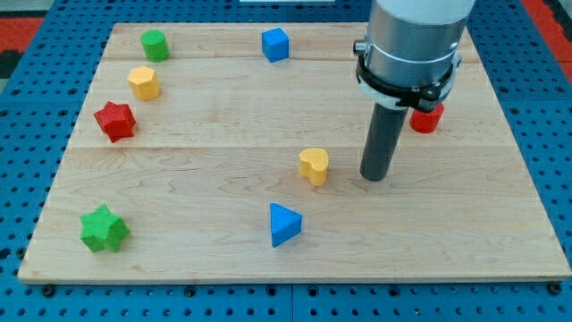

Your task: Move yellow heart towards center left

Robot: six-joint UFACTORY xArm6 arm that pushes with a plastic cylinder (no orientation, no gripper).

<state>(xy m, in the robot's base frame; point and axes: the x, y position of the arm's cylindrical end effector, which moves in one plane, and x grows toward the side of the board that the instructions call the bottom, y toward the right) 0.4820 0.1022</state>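
Note:
The yellow heart (314, 166) lies near the middle of the wooden board (179, 215), slightly to the view's right of centre. My tip (374, 177) rests on the board to the view's right of the heart, a short gap away and not touching it. The rod rises from there to the grey arm body at the view's top right.
A blue triangle (284, 224) lies below the heart. A red star (115, 121), a yellow hexagon (143, 82) and a green cylinder (155, 45) stand at the left. A green star (104, 229) is bottom left. A blue cube (275, 44) is top centre. A red cylinder (426, 118) sits partly behind the arm.

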